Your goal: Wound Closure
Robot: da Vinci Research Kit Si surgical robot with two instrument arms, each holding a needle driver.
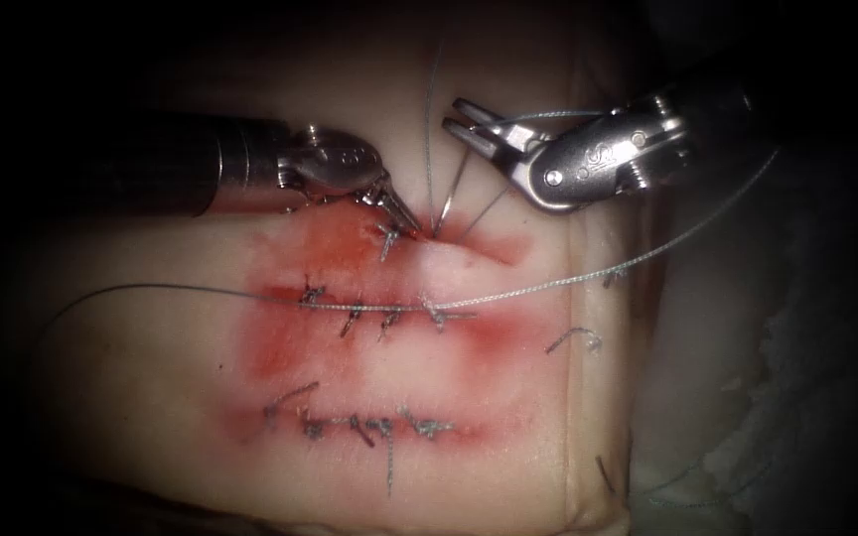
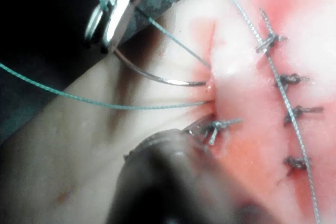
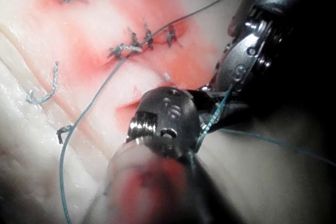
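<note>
On the tissue (image 1: 151,377) the top cut (image 1: 469,243) has one knotted stitch (image 1: 387,238). The curved needle (image 1: 452,194) stands with its tip in the tissue at this cut, just right of that stitch; most of its curve (image 2: 157,77) is outside. My right tool (image 1: 452,115) hovers at the needle's blunt end with its jaws apart, holding nothing. My left tool (image 1: 401,213) points down at the left side of the same spot, its jaws closed to a point beside the stitch (image 2: 218,125) and holding nothing that I can see. Thread (image 1: 548,286) trails from the cut across the tissue.
Two lower cuts are closed with rows of knotted stitches (image 1: 389,318) (image 1: 369,429). Red fluid (image 1: 280,347) stains the tissue around all three. A loose cut end of thread (image 1: 573,340) lies near the tissue's right edge (image 1: 588,397).
</note>
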